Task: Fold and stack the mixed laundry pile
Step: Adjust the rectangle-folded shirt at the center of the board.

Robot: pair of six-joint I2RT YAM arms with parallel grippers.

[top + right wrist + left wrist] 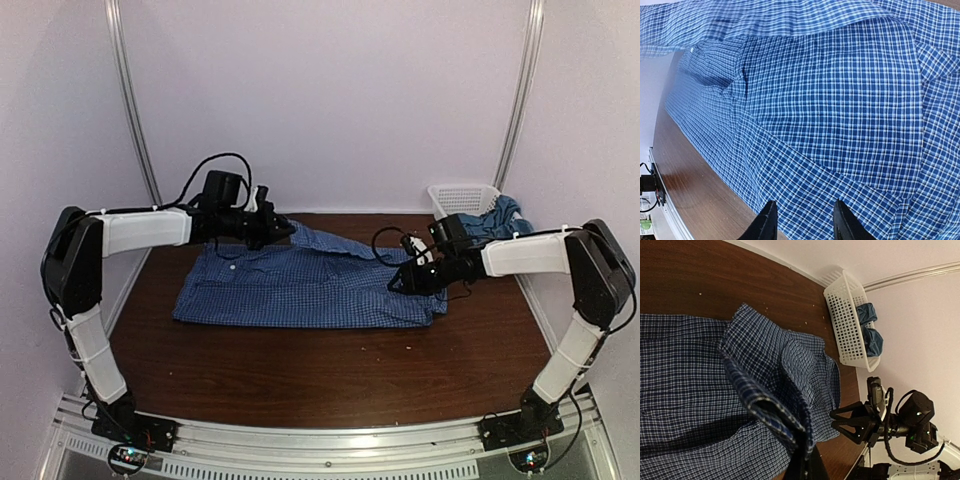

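The checked shirt (300,285) is seen spread across the middle of the brown table (300,380) in the top view. A fold of its far edge is clamped in the left gripper (280,229), above centre-left, and stands raised off the wood. The right gripper (805,225) is seen at the bottom of its wrist view, fingers (766,222) parted above the cloth. The teal t-shirt (872,340) is lodged in the white basket (842,320) at the upper right.
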